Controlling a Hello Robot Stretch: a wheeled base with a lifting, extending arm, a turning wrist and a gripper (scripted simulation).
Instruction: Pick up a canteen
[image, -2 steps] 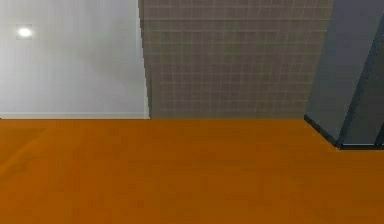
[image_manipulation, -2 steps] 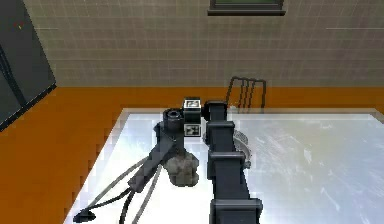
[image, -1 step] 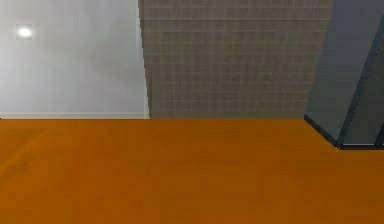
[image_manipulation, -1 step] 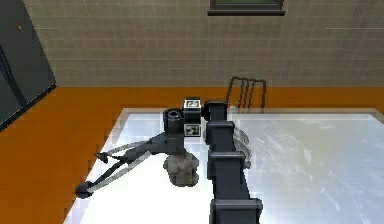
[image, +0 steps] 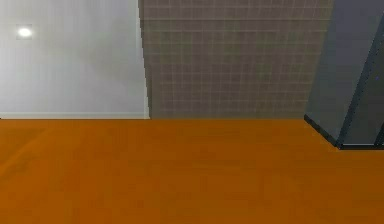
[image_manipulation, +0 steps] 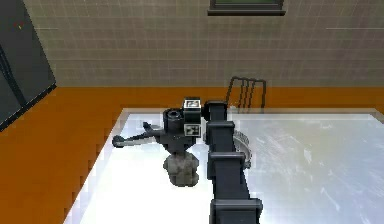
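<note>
on the pale worktop (image_manipulation: 320, 165) in the arm side view, a squat grey lump (image_manipulation: 181, 170) stands just left of the dark arm (image_manipulation: 230, 185). by its shape alone i cannot say for sure that it is the canteen. the jaws' dark body sits directly above this lump in the picture. the two thin fingers (image_manipulation: 138, 137) reach off toward the view's left, so their tips lie well to the left of the lump rather than around it. i cannot tell whether the jaws are over the lump, beside it or touching it. i also cannot tell whether the jaws are spread or pressed together, or whether they hold anything. a second small grey thing (image_manipulation: 244, 156) lies on the worktop just right of the arm. beyond the worktop's far edge stands a dark chair back (image_manipulation: 247, 92), with orange floor (image_manipulation: 90, 100) and a tan tiled wall (image_manipulation: 130, 45) behind it. the forward view has the same orange floor, a white wall (image: 70, 70), a grey tiled wall (image: 235, 60) and a dark panel (image: 355, 80) at its right.
</note>
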